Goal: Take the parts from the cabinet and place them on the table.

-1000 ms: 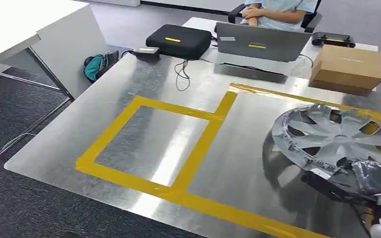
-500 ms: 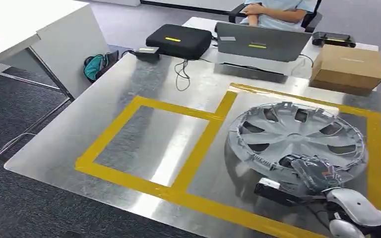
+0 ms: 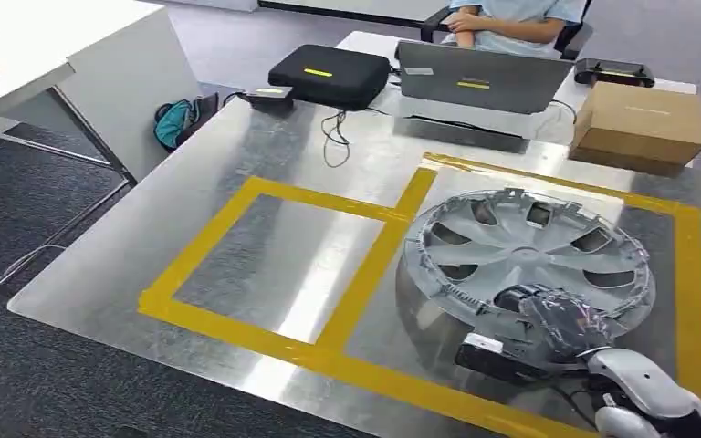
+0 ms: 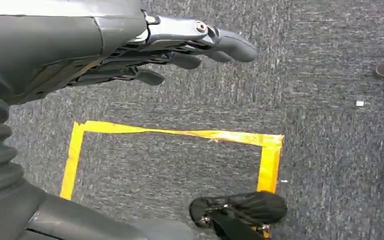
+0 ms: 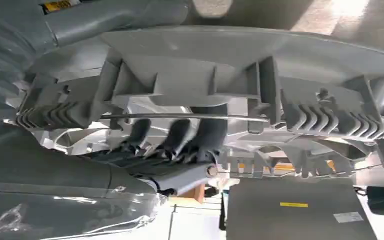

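**Hubcap over the right taped box, in my right hand**

From my head view, I hold the silver hubcap (image 3: 525, 251) by its near rim with my right hand (image 3: 557, 319), which is wrapped in clear plastic. The hubcap sits tilted over the steel tabletop (image 3: 265, 155), inside the right-hand box of yellow tape (image 3: 365, 265); whether its far edge touches the metal I cannot tell. The left taped box lies beside it. Beyond the tape stand a cardboard box (image 3: 639, 123), a grey laptop (image 3: 472, 78) and a black case (image 3: 329, 73), with a person's folded arms (image 3: 479, 18) behind the laptop.

My right wrist view adds the underside: the hubcap's ribbed inner rim (image 5: 205, 85) and its wire retaining ring, with my fingers (image 5: 180, 135) hooked up around them.

My left wrist view looks at grey carpet (image 4: 330, 75) with a yellow tape rectangle (image 4: 180, 134); my left hand (image 4: 180, 45) hangs there with straight fingers, holding nothing.
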`<control>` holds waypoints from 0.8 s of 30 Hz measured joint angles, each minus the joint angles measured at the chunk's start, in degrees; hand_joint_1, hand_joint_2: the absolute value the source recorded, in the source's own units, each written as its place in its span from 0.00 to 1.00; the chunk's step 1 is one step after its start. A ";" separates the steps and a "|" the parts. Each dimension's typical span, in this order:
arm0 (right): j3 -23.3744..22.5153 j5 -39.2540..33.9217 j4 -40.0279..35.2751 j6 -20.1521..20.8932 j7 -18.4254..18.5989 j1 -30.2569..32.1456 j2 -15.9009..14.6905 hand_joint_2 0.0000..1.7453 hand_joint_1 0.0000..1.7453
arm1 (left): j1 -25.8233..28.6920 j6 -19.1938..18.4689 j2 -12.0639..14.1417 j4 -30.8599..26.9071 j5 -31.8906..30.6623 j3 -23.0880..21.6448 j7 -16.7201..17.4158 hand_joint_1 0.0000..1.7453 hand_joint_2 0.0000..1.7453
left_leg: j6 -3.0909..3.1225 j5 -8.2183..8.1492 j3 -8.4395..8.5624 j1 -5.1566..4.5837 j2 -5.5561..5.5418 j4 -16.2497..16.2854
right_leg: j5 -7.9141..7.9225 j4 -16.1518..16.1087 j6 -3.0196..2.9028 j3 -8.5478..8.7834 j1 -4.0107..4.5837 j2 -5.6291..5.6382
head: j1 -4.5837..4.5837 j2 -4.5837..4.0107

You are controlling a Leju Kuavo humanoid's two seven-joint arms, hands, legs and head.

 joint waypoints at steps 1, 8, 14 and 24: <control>0.09 -0.15 -0.02 -0.28 0.22 0.19 0.00 1.00 0.00 | 0.12 -0.33 0.02 0.00 0.35 0.00 -0.33 0.00 0.00 | 0.00 0.00 0.00 0.00 0.00 0.00 | 0.00 0.00 0.00 -0.02 0.00 0.00 | 0.00 0.00; -0.68 -3.63 -0.92 -0.41 2.08 2.41 0.00 1.00 0.00 | 0.50 -1.20 0.26 0.00 1.25 0.00 -0.74 0.00 0.00 | 0.00 -0.01 -0.01 0.00 0.01 0.00 | 0.00 0.00 0.00 -0.03 0.00 0.03 | 0.00 0.00; -1.99 -6.30 -3.11 -1.09 2.84 3.60 0.00 1.00 0.00 | 0.77 -1.64 0.39 0.00 1.64 0.04 -1.20 0.00 0.00 | 0.00 0.00 -0.01 0.00 0.01 0.00 | 0.00 -0.01 0.00 -0.02 -0.01 0.02 | 0.00 0.00; -4.31 -13.99 -8.87 -4.24 1.01 7.06 0.09 0.00 0.00 | 1.21 -2.32 0.44 -0.02 2.78 0.26 -2.10 0.00 0.00 | 1.35 0.27 0.18 -0.24 0.01 -0.67 | 0.68 -1.52 0.80 0.54 -0.38 0.07 | -0.13 0.00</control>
